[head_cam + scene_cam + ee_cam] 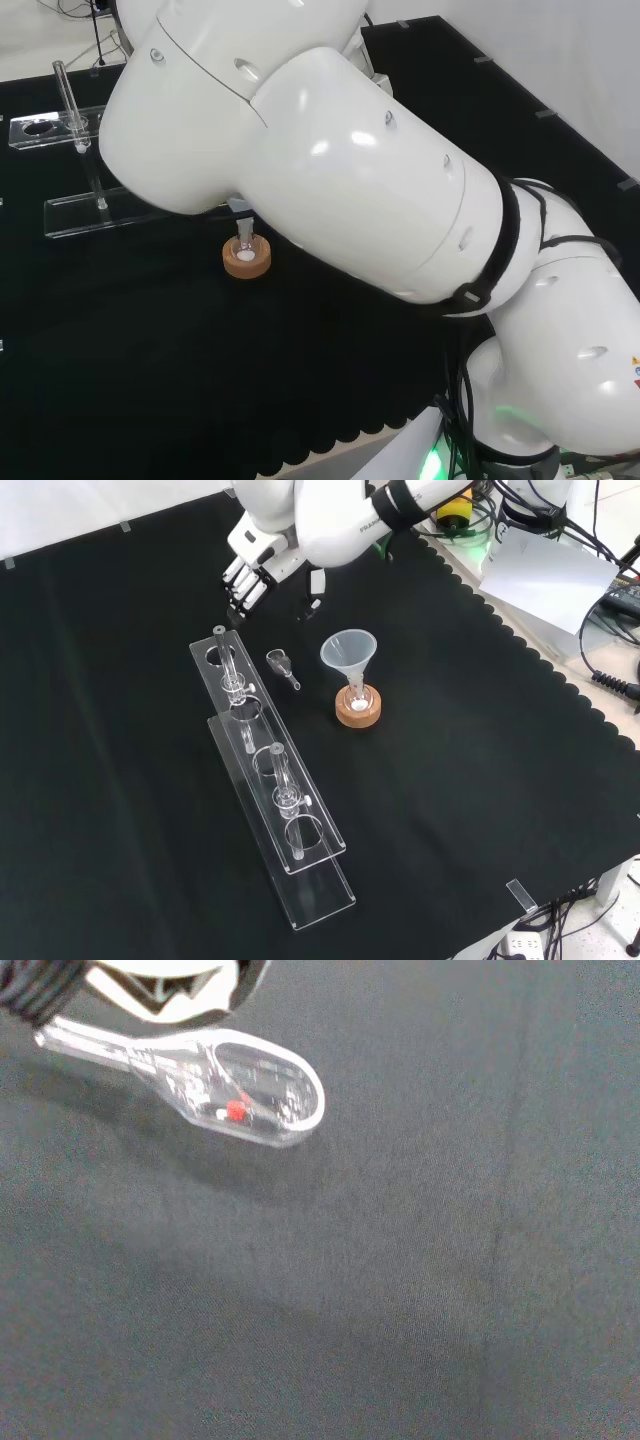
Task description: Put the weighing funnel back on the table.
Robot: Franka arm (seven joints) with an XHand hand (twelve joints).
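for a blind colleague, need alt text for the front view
A small clear weighing funnel lies on the black cloth, apart from the robot's hand higher in the view. Beside it stand a clear rack and a big funnel in a flask on a cork ring.

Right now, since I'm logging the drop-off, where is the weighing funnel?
In the front view the weighing funnel lies on the black cloth, between the clear rack at its left and the funnel at its right, apart from the hand.
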